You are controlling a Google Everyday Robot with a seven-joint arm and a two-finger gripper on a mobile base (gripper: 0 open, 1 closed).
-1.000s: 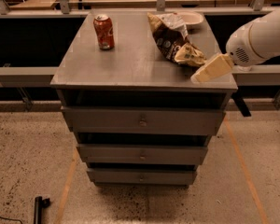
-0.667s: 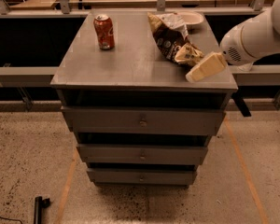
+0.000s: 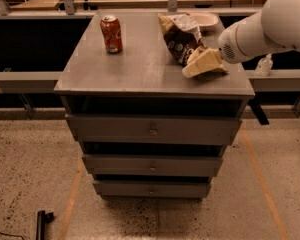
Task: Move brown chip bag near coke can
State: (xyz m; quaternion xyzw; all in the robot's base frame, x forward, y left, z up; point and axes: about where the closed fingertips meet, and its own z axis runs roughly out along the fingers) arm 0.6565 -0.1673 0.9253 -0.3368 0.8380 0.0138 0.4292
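Note:
The brown chip bag [image 3: 181, 40] lies crumpled on the right part of the cabinet top, with its tan near end toward the front right. The coke can [image 3: 111, 33] stands upright at the back left of the top, well apart from the bag. My gripper [image 3: 202, 64], cream-coloured on a white arm coming in from the right, is low over the top at the bag's near end and covers part of it. I cannot tell whether it touches the bag.
A white bowl [image 3: 206, 19] sits behind the bag at the back right. The grey cabinet [image 3: 150, 79] has three drawers below. A railing and shelf run behind it. A small white bottle [image 3: 264, 65] stands to the right.
My gripper has moved left over the cabinet top, from beside the front right edge to the bag's near end. The bag and the can have not moved.

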